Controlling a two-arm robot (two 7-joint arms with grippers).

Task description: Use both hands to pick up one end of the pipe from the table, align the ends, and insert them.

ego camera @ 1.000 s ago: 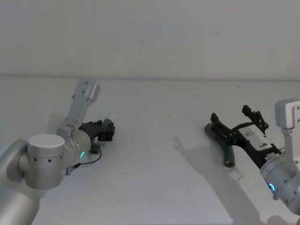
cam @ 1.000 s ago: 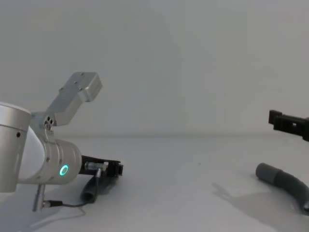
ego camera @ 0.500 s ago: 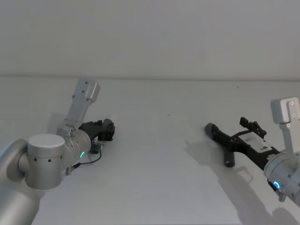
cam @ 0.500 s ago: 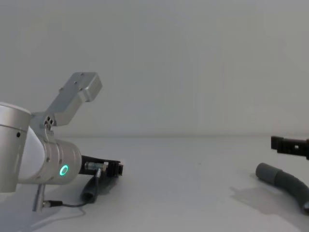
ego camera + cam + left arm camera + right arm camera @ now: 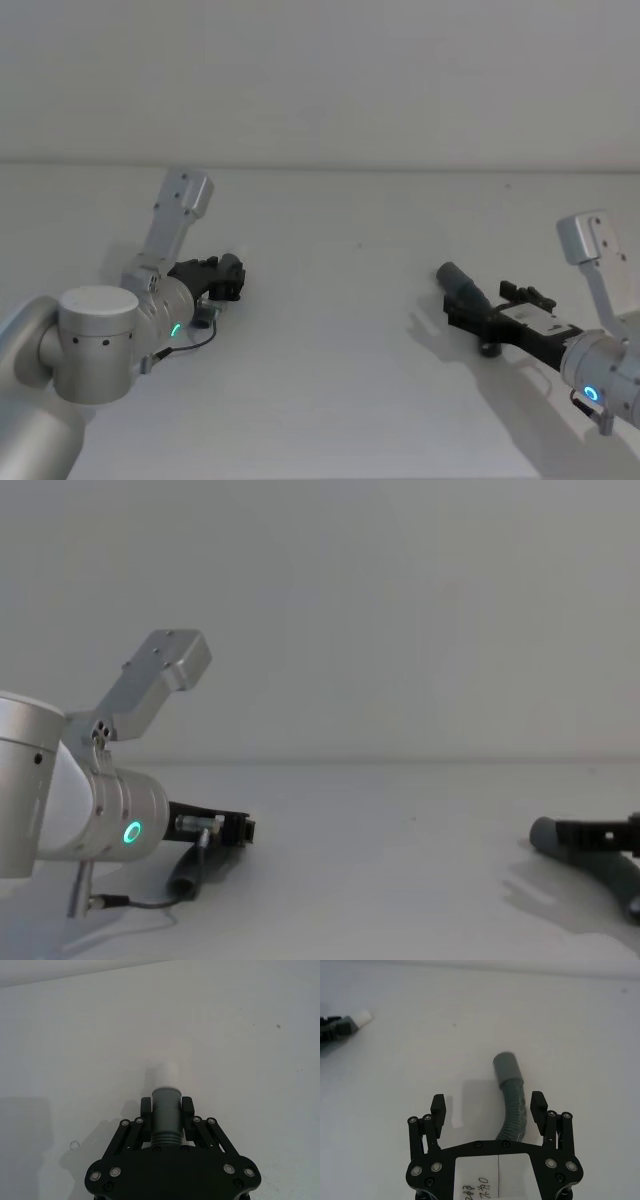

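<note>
Pipe pcs: 2. You see left piece (image 5: 165,1116) clamped in left gripper (image 5: 166,1110), body hidden, white tip (image 5: 166,1074) out. Right piece (image 5: 513,1104) lies on table (image 5: 395,1060), rear hidden under right gripper (image 5: 488,1105), jaws apart astride it.

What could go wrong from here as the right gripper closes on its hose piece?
The right hose piece lies off centre inside the open right gripper, so closing may shove or roll it. The left gripper clamps the left hose piece close behind its white tip, possibly limiting insertion.

Left gripper (image 5: 166,1108) low, clamped on pipe (image 5: 165,1121) — right gripper (image 5: 488,1103) low, fingers spread wide
</note>
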